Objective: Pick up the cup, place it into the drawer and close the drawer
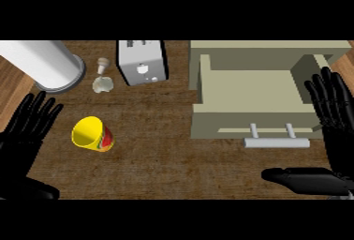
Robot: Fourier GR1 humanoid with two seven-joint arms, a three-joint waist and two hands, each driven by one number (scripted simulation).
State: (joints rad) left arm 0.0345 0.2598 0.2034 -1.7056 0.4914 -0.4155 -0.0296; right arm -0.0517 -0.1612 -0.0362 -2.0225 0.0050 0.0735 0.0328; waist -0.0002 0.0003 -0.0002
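A yellow cup (92,133) with a red patch on its side stands upright on the wooden counter at the left, its mouth facing up. To the right, the beige drawer (249,122) stands pulled open, its inside bare, with a pale bar handle (276,142) at its front. My left hand (26,126) is open at the left edge, fingers straight, just left of the cup and apart from it. Over at the right edge, beside the drawer's right wall, my right hand (333,122) is open too, its thumb stretched leftward below the handle.
A silver toaster (142,62) stands at the back middle. A white cylinder on a grey base (43,63) sits at the back left. A small pale object (103,79) lies between them. Bare wood stretches between cup and drawer.
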